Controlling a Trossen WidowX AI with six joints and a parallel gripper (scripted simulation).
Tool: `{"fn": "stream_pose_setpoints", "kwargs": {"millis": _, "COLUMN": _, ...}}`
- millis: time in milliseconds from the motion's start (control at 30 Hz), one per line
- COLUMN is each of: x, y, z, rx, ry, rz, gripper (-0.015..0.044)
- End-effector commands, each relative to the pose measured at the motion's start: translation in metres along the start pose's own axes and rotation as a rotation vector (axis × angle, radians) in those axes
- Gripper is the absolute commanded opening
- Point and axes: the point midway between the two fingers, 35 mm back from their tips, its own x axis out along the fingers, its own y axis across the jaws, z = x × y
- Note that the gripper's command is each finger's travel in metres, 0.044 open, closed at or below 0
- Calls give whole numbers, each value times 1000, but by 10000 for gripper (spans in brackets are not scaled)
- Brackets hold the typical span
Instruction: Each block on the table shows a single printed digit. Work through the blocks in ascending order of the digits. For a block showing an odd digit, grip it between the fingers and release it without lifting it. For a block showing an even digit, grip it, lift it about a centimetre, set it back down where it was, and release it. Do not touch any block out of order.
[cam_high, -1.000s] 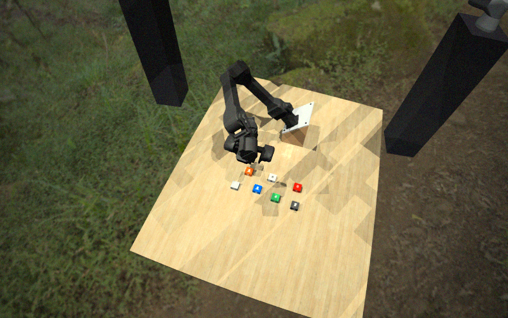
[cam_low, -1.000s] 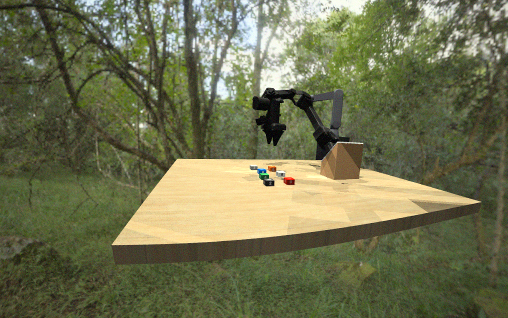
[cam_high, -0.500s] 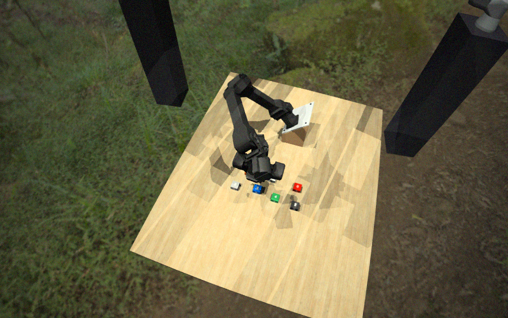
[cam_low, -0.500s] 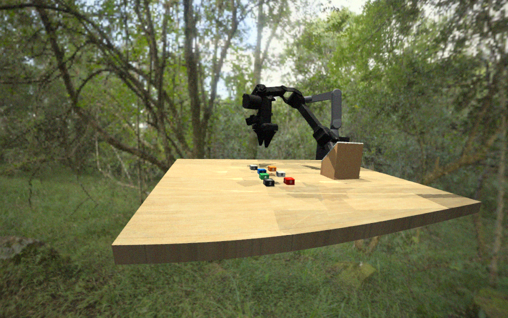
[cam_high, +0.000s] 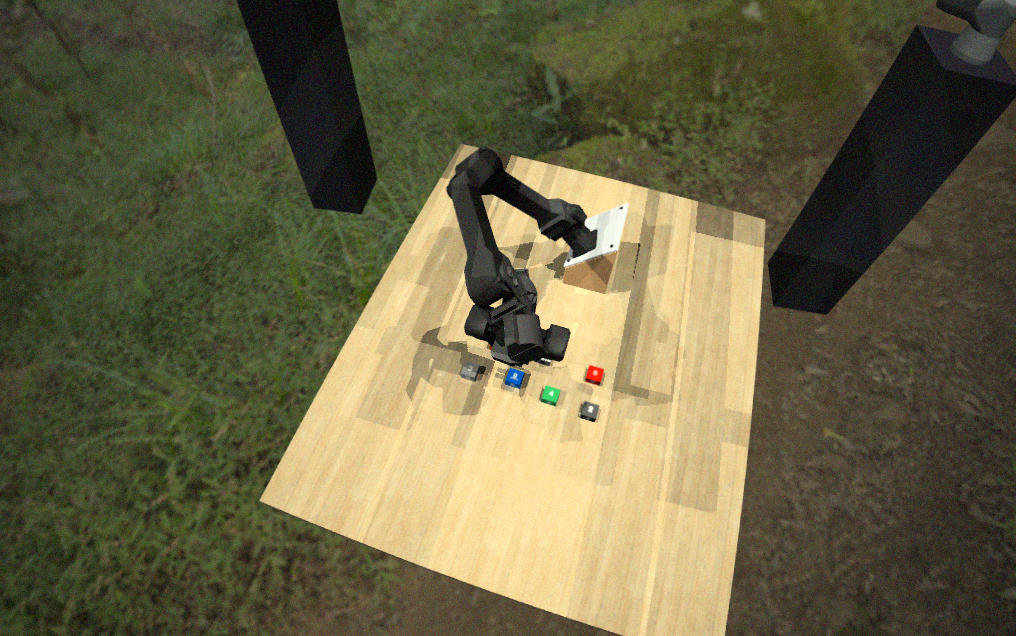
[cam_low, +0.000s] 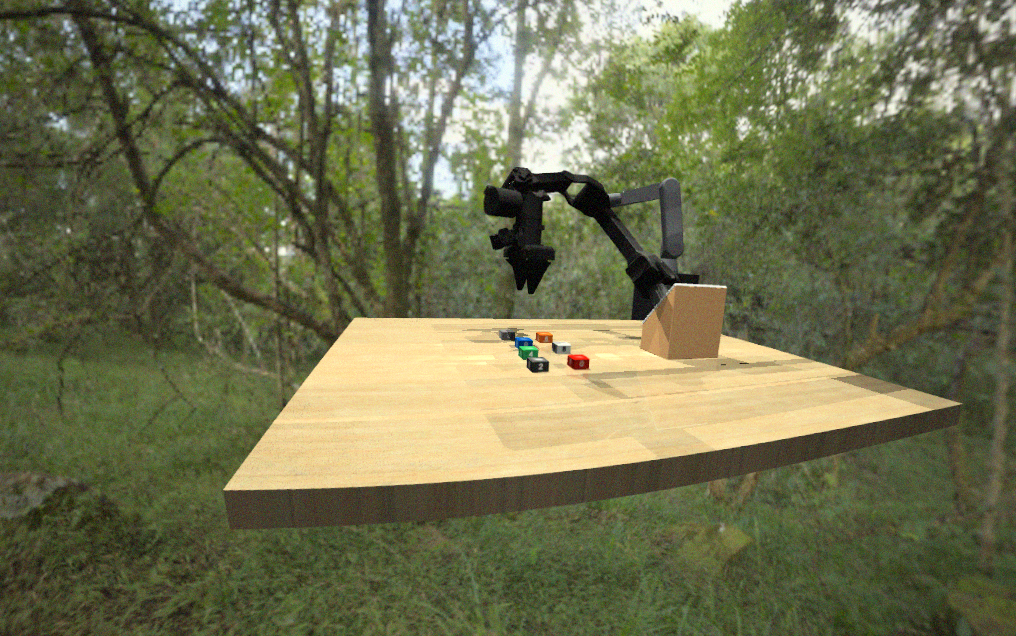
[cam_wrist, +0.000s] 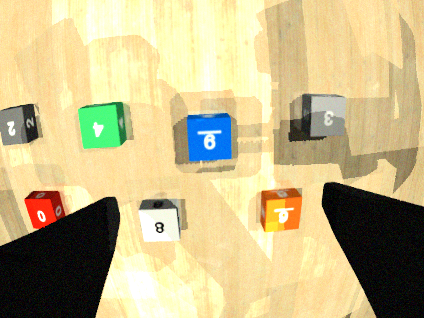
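My gripper (cam_low: 525, 290) (cam_wrist: 223, 202) is open and empty, pointing down high above the blocks; the top view hides its fingers. The red 0 block (cam_high: 594, 375) (cam_low: 578, 362) (cam_wrist: 41, 210), black 2 block (cam_high: 588, 411) (cam_low: 537, 365) (cam_wrist: 15, 134), green 4 block (cam_high: 551, 395) (cam_low: 527, 353) (cam_wrist: 100, 135) and grey 3 block (cam_high: 470, 371) (cam_wrist: 326, 107) rest on the table. So do the white 8 block (cam_low: 560, 348) (cam_wrist: 159, 235), the blue block (cam_high: 514, 378) (cam_wrist: 200, 150), apparently an underlined 6, and the orange block (cam_low: 543, 338) (cam_wrist: 270, 224), apparently an underlined 9. The arm mostly hides white and orange in the top view.
A brown wedge-shaped box (cam_high: 589, 276) (cam_low: 697, 322) with a white sloping top stands beside the arm's base. The wooden table (cam_high: 509, 525) (cam_low: 374, 420) carries shadows of the arm. Dark pillars (cam_high: 311, 97) (cam_high: 877, 172) show beyond the table in the top view.
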Motion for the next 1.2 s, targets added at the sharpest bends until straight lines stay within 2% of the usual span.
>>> {"fn": "stream_pose_setpoints", "kwargs": {"millis": 0, "x": -1, "y": 5, "z": -5, "rx": 6, "ry": 0, "rz": 4, "gripper": 400}}
{"fn": "stream_pose_setpoints", "kwargs": {"millis": 200, "x": -1, "y": 40, "z": -65, "rx": 4, "ry": 2, "rz": 6, "gripper": 400}}
{"fn": "stream_pose_setpoints", "kwargs": {"millis": 267, "x": -1, "y": 43, "z": -72, "rx": 4, "ry": 3, "rz": 5, "gripper": 400}}
{"fn": "stream_pose_setpoints", "kwargs": {"millis": 933, "x": -1, "y": 44, "z": -70, "rx": 4, "ry": 3, "rz": 5, "gripper": 400}}
{"fn": "stream_pose_setpoints", "kwargs": {"millis": 1167, "x": -3, "y": 78, "z": -6, "rx": 7, "ry": 0, "rz": 7, "gripper": 400}}
